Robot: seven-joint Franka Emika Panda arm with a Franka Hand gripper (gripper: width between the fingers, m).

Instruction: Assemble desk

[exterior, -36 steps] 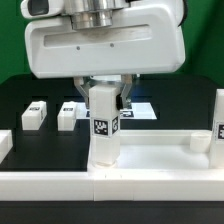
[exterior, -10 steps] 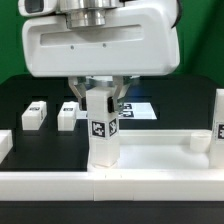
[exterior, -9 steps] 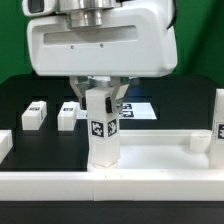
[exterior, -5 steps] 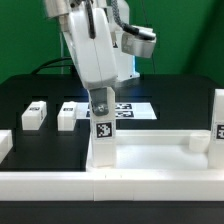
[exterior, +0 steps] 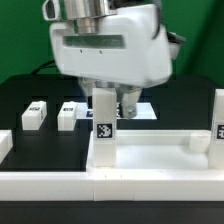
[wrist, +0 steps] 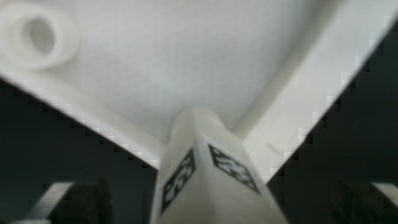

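Note:
The white desk top (exterior: 155, 152) lies flat, rim up, in the middle of the exterior view. One white leg (exterior: 103, 127) with a square tag stands upright in its near corner at the exterior view's left. My gripper (exterior: 111, 98) hangs right over this leg, a finger on each side of its top, with gaps showing, so it is open. In the wrist view the leg (wrist: 205, 165) rises between my dark fingers (wrist: 80, 203) without touching them, over the desk top (wrist: 178, 70) with a round corner socket (wrist: 36, 38).
Two loose tagged legs (exterior: 33, 114) (exterior: 67, 114) lie on the black table at the exterior view's left. Another leg (exterior: 218, 115) stands at the right edge. The marker board (exterior: 140, 109) lies behind the desk top. A long white rail (exterior: 110, 187) runs along the front.
The wrist has turned back round from its twisted pose of half a second ago. The leg sits slightly lower in the corner, and my fingers now stand off it.

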